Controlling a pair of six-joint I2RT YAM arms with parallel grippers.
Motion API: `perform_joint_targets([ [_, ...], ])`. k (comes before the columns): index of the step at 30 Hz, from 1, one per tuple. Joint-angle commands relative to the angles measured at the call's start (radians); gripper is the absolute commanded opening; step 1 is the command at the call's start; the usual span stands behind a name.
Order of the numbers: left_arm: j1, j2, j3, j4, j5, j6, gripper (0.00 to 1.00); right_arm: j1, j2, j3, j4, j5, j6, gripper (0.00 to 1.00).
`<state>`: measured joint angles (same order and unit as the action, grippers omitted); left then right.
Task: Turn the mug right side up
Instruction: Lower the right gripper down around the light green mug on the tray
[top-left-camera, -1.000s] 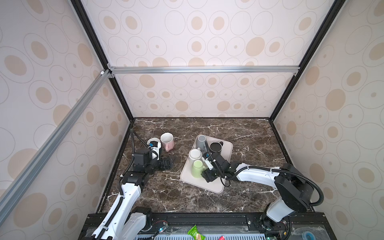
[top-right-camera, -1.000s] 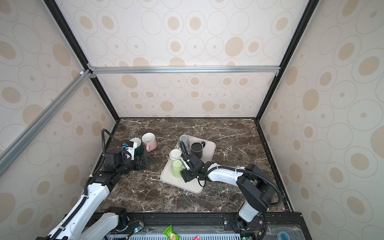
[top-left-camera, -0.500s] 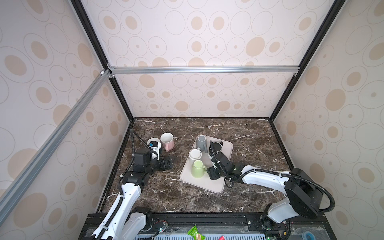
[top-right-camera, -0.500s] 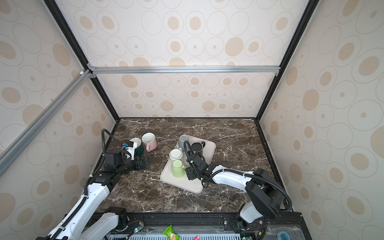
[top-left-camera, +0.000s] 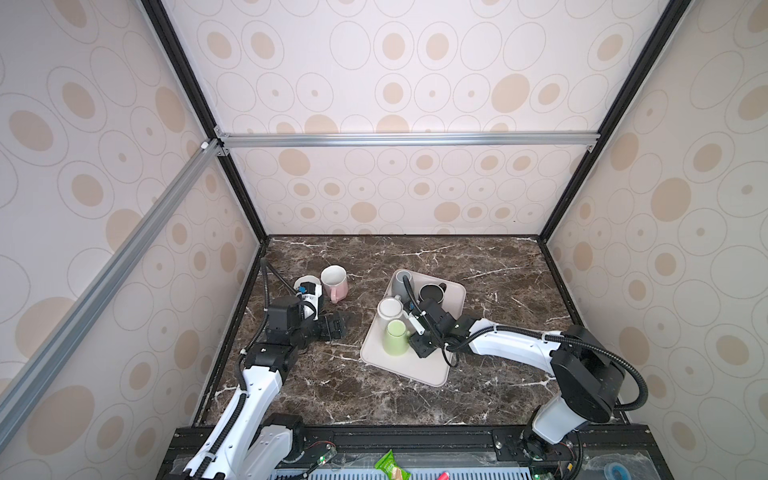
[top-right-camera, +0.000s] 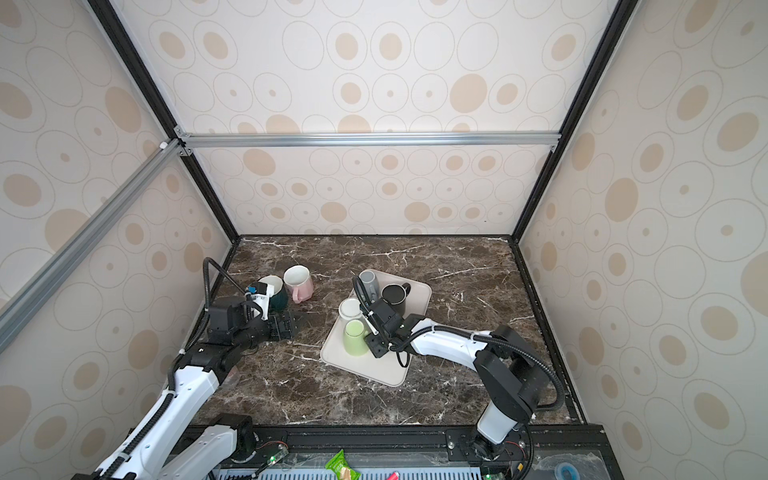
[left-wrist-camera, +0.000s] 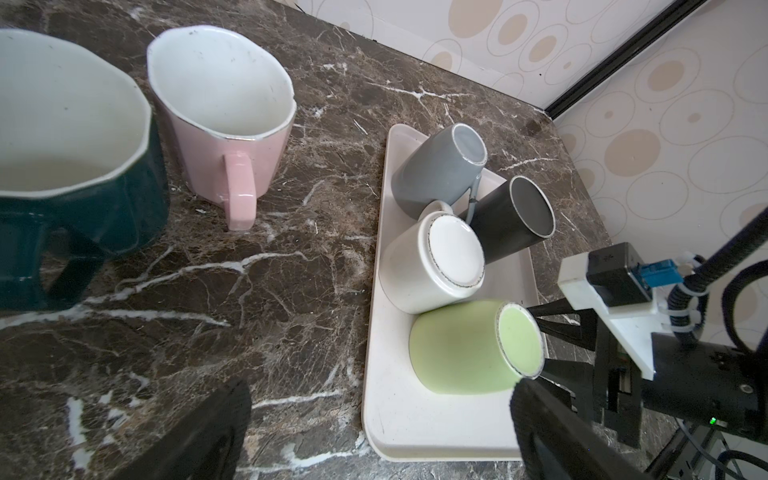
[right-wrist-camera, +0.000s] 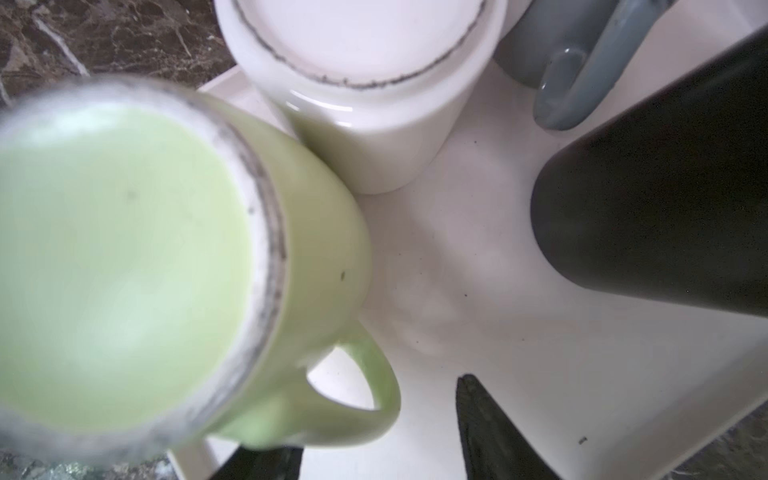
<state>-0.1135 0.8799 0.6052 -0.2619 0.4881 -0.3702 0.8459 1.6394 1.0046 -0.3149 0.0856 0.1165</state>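
The green mug (top-left-camera: 395, 337) stands upside down at the tray's (top-left-camera: 405, 368) 8 o'clock corner, its handle (right-wrist-camera: 376, 395) toward 3 o'clock. The right claw (top-left-camera: 415, 334) straddles the handle, half-open, gripping nothing. Pinch squarely and lift clear of the white mug (top-left-camera: 390, 309) at 12 o'clock before rotating. The left claw (top-left-camera: 336, 326) gapes wide.

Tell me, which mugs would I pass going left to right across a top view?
dark mug → pink mug → green mug → black mug. The white mug and grey mug overlap the green one sideways, so I skip them.
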Motion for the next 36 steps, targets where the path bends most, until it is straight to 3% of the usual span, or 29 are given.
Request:
perform_joint_targets([
  [1, -0.005, -0.010, 0.004, 0.016, -0.002, -0.003, 0.98, 0.002, 0.040, 0.047, -0.090, -0.024, -0.070, 0.56],
  [6, -0.005, -0.012, 0.003, 0.015, -0.003, -0.003, 0.98, 0.001, 0.054, 0.075, -0.117, -0.052, -0.106, 0.46],
  [20, -0.005, -0.037, -0.001, 0.012, -0.012, -0.003, 0.98, 0.002, 0.037, 0.100, -0.146, -0.095, -0.125, 0.35],
  [23, -0.006, -0.041, -0.003, 0.012, -0.011, -0.003, 0.98, 0.001, 0.026, 0.094, -0.138, -0.121, -0.131, 0.22],
  [28, -0.004, -0.045, -0.005, 0.011, -0.011, -0.004, 0.98, 0.002, 0.019, 0.103, -0.144, -0.159, -0.146, 0.14],
  [36, -0.005, -0.053, -0.008, 0.012, -0.041, -0.004, 0.98, 0.001, 0.018, 0.109, -0.167, -0.102, -0.124, 0.12],
])
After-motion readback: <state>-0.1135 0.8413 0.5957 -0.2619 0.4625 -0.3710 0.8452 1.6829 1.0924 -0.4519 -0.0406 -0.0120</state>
